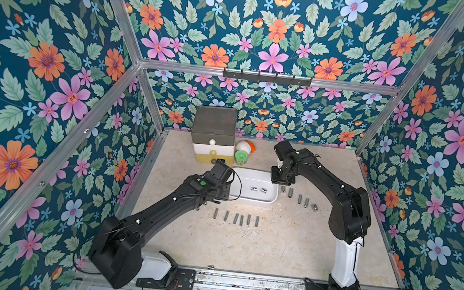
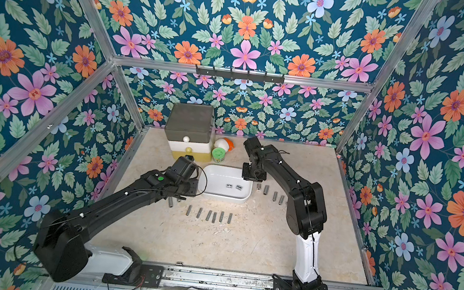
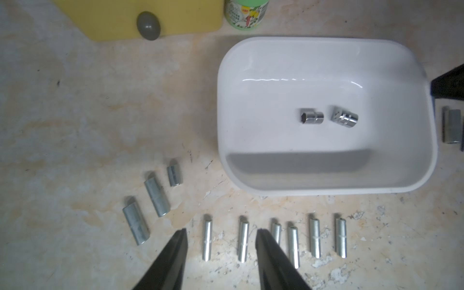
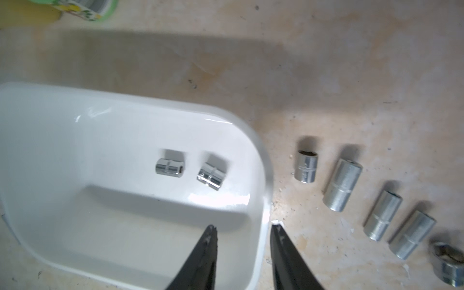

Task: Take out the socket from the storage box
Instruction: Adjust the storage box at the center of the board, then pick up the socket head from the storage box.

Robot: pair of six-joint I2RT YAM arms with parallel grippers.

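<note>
1. The left-hand socket (image 3: pixel 312 116) and the right-hand socket (image 3: pixel 344 117), both short and chrome, lie on their sides on the floor of the storage box (image 3: pixel 326 189), a little right of its middle, close together but apart.
2. No writing can be read on either; each has a thin knurled band.
3. The left-hand socket's long axis runs along the box's length, with its hex mouth facing the left arm's side. The right-hand socket is skewed a little off that line.
4. The right gripper (image 4: pixel 244 226) has its jaws partly spread and empty. One finger is over the box's inside and the other is outside its end wall.
5. The left gripper (image 3: pixel 221 231) is parted, holds nothing and hangs over a row of slim sockets (image 3: pixel 243 241) on the table (image 1: pixel 243 242).
6. Behind the box stand the drawer tower (image 1: pixel 213 137) and a green-lidded jar (image 1: pixel 242 156). The jar's label is too blurred to read.
</note>
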